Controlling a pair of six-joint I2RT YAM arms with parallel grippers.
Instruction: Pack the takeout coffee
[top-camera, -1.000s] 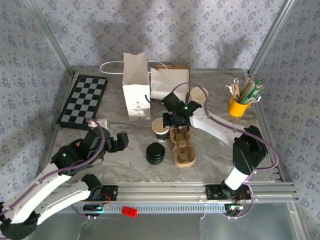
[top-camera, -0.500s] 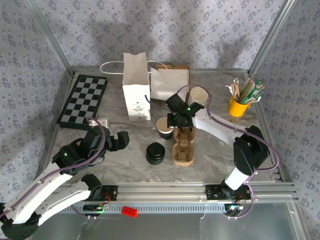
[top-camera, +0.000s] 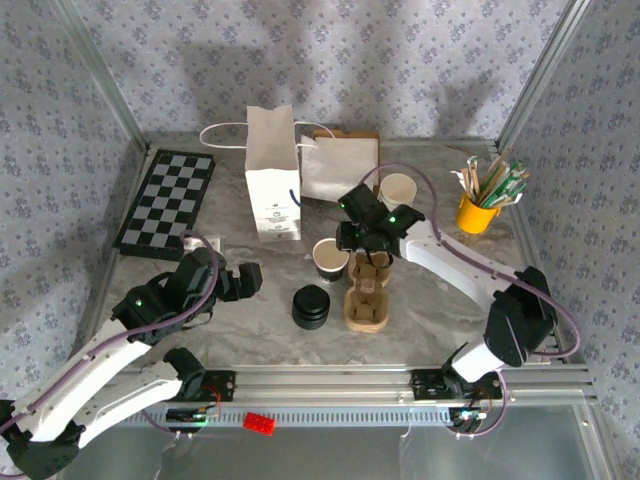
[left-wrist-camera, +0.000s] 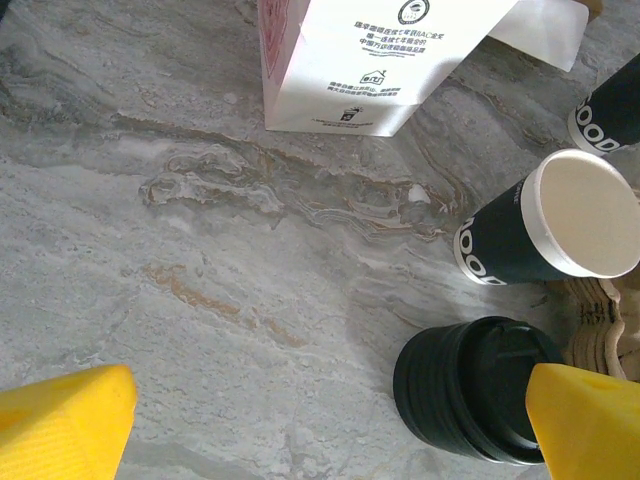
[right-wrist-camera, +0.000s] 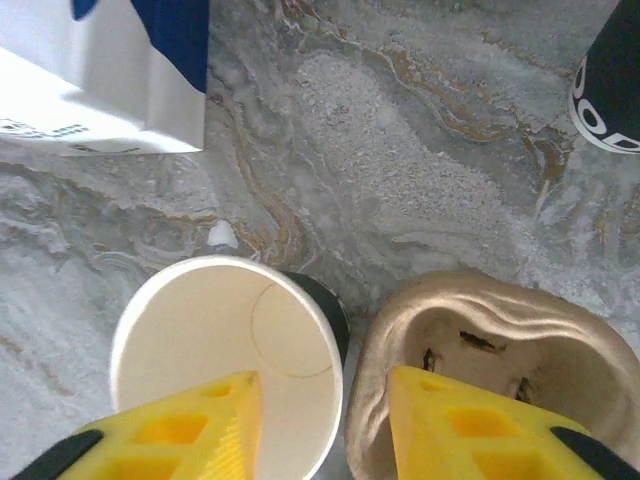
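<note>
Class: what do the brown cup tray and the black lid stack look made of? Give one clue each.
Brown cup tray: likely moulded paper pulp, with matte, fibrous-looking rounded walls. Black lid stack: probably plastic, smooth with a slight sheen.

Left arm (top-camera: 105, 358): bent low, reaching forward.
Left gripper (top-camera: 243, 281): jaws wide apart.
Right arm (top-camera: 456, 263): extended forward-left.
Right gripper (top-camera: 357, 243): pointing down, jaws apart.

You see the coffee cup (top-camera: 329, 259) upright and open-topped.
Dark wall, cream inside, mid-tabletop (top-camera: 250, 320), just left of the cardboard carrier (top-camera: 366, 297).
</note>
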